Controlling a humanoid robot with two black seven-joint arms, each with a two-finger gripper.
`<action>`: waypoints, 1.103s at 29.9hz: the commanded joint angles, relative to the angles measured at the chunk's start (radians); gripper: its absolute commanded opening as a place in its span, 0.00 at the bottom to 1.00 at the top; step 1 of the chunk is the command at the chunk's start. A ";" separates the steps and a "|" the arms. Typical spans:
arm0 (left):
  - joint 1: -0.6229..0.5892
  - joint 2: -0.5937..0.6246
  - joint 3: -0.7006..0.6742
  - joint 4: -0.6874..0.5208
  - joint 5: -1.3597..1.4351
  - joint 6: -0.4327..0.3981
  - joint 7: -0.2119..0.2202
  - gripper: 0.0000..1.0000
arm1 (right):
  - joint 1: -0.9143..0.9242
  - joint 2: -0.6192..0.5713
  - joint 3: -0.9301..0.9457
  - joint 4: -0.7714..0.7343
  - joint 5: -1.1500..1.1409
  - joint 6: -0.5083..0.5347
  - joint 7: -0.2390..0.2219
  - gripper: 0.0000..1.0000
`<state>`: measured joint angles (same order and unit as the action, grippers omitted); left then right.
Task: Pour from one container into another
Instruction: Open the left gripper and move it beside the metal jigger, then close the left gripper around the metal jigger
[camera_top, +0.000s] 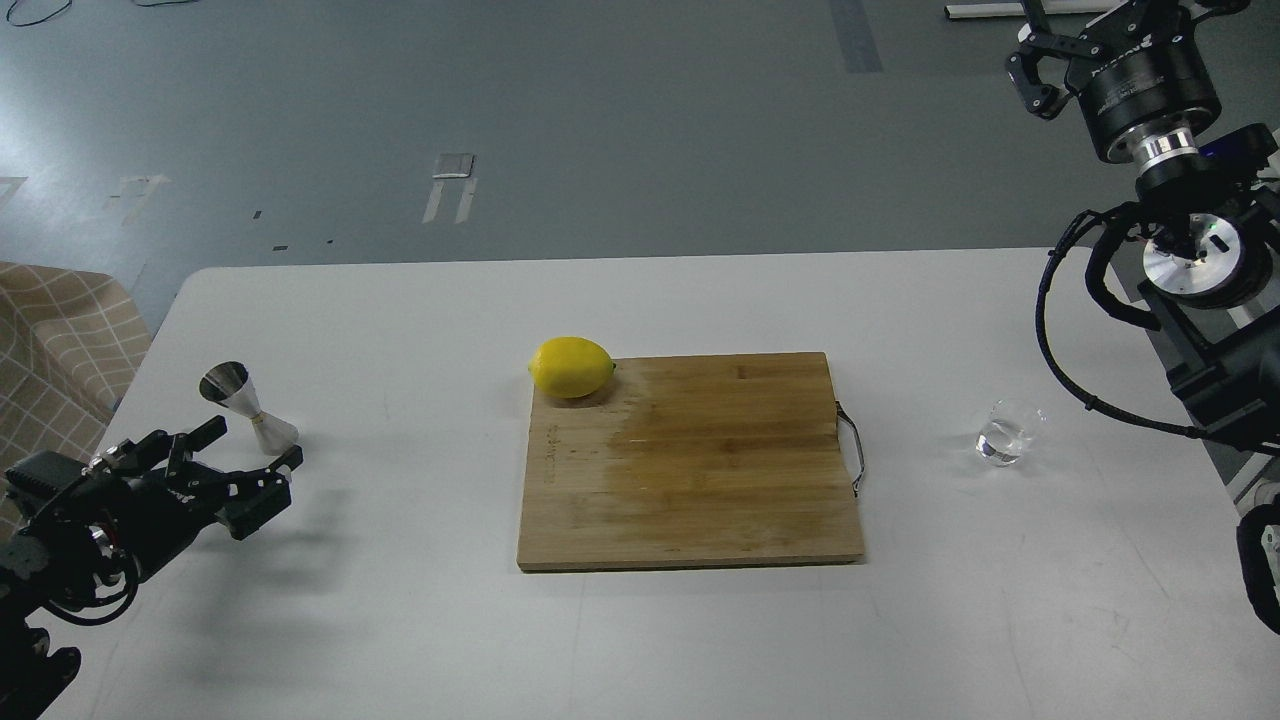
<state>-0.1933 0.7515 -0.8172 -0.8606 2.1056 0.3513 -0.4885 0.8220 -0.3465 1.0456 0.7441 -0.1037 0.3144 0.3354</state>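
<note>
The jigger (248, 402) stands upright on the white table (400, 620), its long axis vertical, wide cone uppermost and open mouth facing up; it is shiny steel pinched to a narrow waist. It sits just beyond the left gripper (250, 463), whose two fingers are spread apart with nothing between them, the base of the jigger showing near the gap without clearly touching either finger. The glass (1008, 432) is also upright, mouth up, a short rounded tumbler of clear glass with what looks like a little clear liquid at the bottom; it stands well below and slightly left of the right gripper (1035, 70). That gripper is raised at the top right corner, its fingers apart and empty, partly cut off by the frame edge. Between the two grippers lies a wooden cutting board (690, 470) with a lemon (571, 367) at its far left corner. The left arm's base is cut off.
</note>
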 joint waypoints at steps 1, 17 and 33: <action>-0.023 -0.027 0.006 0.041 -0.001 0.000 0.000 0.99 | 0.000 0.000 0.002 0.000 -0.001 0.000 0.001 1.00; -0.133 -0.078 0.066 0.184 -0.030 -0.003 0.000 0.99 | 0.000 -0.011 0.001 0.006 -0.001 0.000 0.001 1.00; -0.169 -0.126 0.066 0.256 -0.039 -0.002 0.000 0.72 | -0.003 -0.017 0.001 0.009 0.001 0.000 0.001 1.00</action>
<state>-0.3571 0.6277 -0.7516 -0.6148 2.0664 0.3494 -0.4888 0.8191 -0.3631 1.0460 0.7518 -0.1034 0.3144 0.3360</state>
